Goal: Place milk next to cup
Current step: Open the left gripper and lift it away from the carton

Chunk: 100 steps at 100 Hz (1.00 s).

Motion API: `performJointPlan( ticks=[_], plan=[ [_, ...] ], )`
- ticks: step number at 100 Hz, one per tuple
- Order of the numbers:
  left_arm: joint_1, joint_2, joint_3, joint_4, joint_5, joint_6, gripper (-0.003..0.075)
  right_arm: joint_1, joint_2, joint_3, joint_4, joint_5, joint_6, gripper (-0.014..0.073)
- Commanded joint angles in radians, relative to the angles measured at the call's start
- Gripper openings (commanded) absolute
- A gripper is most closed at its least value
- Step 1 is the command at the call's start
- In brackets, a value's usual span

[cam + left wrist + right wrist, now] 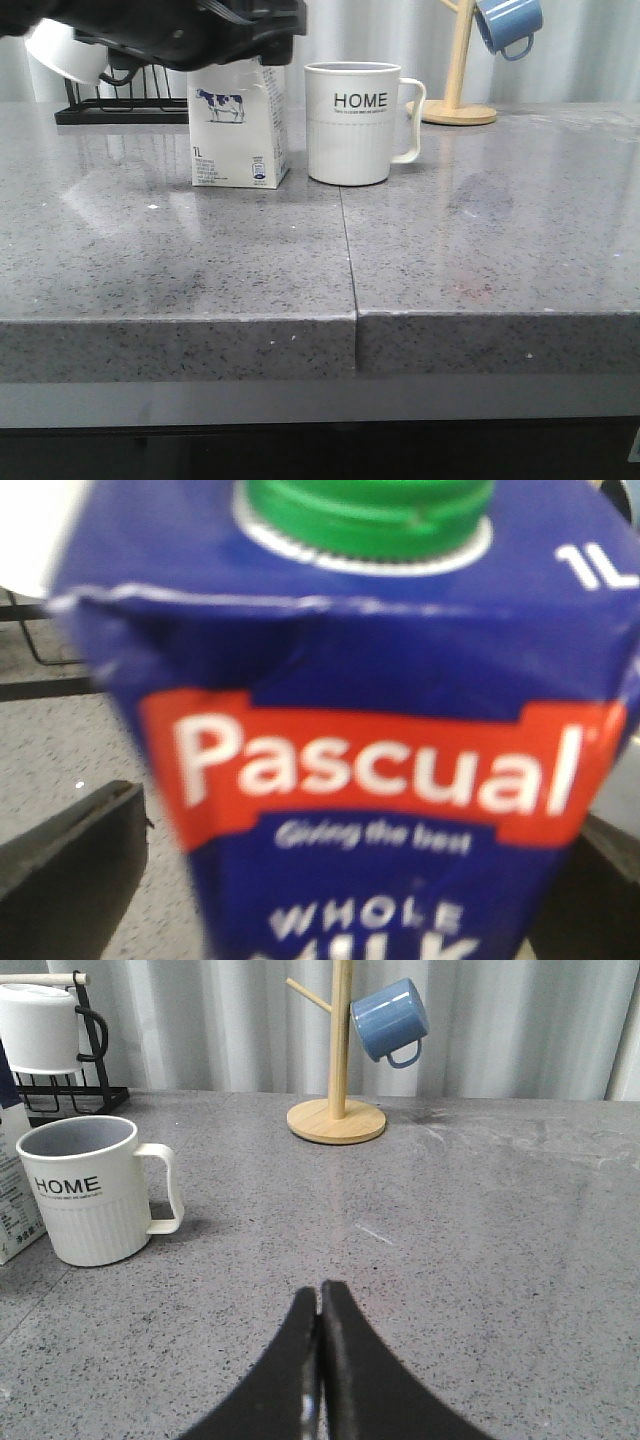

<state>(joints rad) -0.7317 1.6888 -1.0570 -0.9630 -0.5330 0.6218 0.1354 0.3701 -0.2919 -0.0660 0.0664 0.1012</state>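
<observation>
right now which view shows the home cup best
The right wrist view: the cup shows whole there, with rim, inside, handle and HOME lettering, unobstructed. The front view also shows the cup whole beside the milk, but not its inside. The left wrist view is filled by the carton, with only part of a white cup on the rack plainly visible beside it.

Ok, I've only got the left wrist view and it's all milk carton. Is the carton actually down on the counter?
Observer: Yes, the front view shows the milk standing upright on the counter.
Operator: Where's the cup from it?
Observer: The cup stands just to the milk's right, with a narrow gap between them, not touching.
Operator: And the right arm?
Observer: Its wrist view shows the right jaws shut with nothing between them, and the cup well off to one side.
</observation>
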Motion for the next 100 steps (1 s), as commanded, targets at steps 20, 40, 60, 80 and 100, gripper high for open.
performJointPlan(
  ticks=[20, 40, 60, 80, 100],
  plan=[
    [-0.007, -0.237, 0.118, 0.055, 0.000, 0.000, 0.0671, -0.004, 0.002, -0.027, -0.009, -0.078, -0.003, -0.0120],
    [0.055, -0.418, 0.204, 0.216, 0.008, -0.032, 0.0671, -0.004, 0.002, -0.027, -0.009, -0.078, -0.003, -0.0120],
    [0.247, -0.555, 0.224, 0.505, 0.194, -0.298, 0.0669, -0.004, 0.002, -0.027, -0.009, -0.078, -0.003, -0.0120],
    [0.427, -0.649, 0.230, 0.782, 0.404, -0.537, 0.0669, -0.004, 0.002, -0.027, -0.009, -0.078, -0.003, -0.0120],
    [0.520, -0.789, 0.312, 0.914, 0.442, -0.652, 0.0669, -0.004, 0.002, -0.027, -0.009, -0.078, -0.003, -0.0120]
  ],
)
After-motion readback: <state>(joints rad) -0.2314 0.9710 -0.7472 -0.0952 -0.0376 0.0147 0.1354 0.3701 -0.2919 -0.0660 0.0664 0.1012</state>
